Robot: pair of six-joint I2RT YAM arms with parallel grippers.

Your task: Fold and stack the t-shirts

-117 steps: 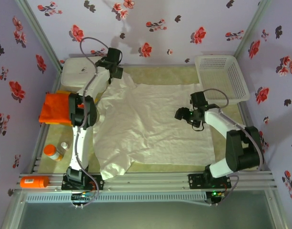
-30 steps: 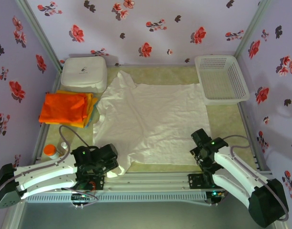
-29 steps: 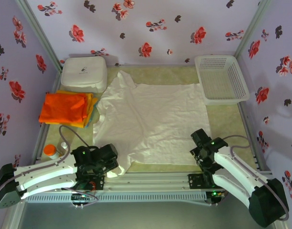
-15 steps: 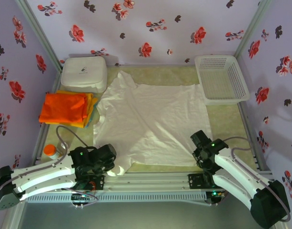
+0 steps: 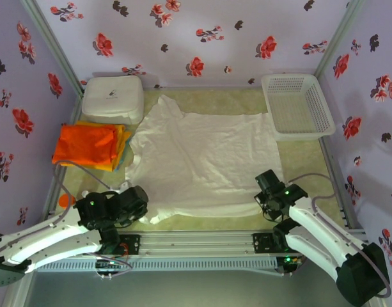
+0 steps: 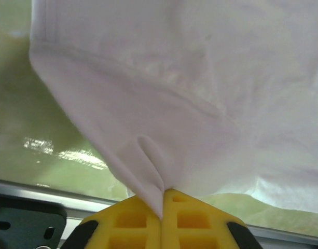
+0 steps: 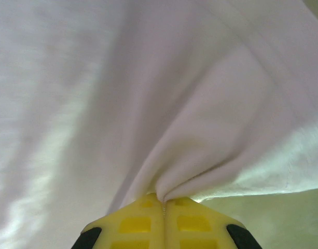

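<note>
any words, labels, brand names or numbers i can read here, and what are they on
None can be read.
white box: a small dark mark on its lid, too small to read.
off-white t-shirt: plain on the side facing up, with no print or lettering.

no legible txt; small dark mark on white box [image 5: 112, 105], unreadable

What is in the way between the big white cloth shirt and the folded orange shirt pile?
Nothing visible. The off-white cloth t-shirt lies right beside the folded orange t-shirt, with no object between them. The white rounded box sits farther back, not between them.
</note>
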